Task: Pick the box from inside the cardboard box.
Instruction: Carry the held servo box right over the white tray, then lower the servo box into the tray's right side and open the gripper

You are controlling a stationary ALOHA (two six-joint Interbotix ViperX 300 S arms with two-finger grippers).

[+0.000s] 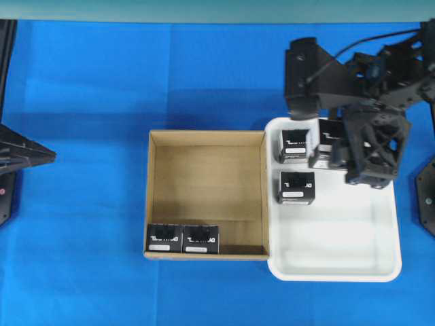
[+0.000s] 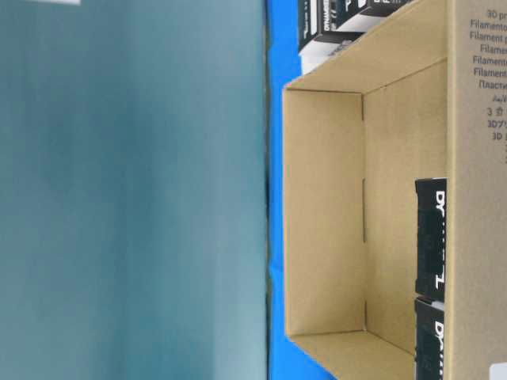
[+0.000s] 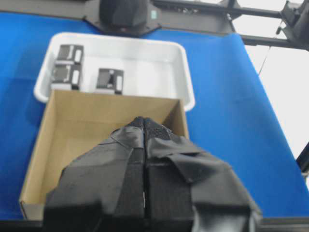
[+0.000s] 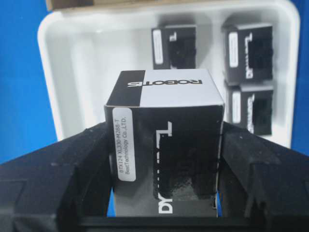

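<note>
Overhead view, right end effector (image 1: 331,155) clamped on half-hidden box (image 1: 330,131), left end effector (image 3: 145,145) together

The carton (image 1: 207,193) is matt brown corrugated cardboard; the tray (image 1: 340,272) is smooth, glossy white plastic. The held box (image 4: 166,150) is printed card (slightly shiny), and the table cover (image 1: 75,102) matt blue.

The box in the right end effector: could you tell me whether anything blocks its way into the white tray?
Nothing visible does: the box hangs over bare floor of the tray, with three other boxes beside it.
</note>
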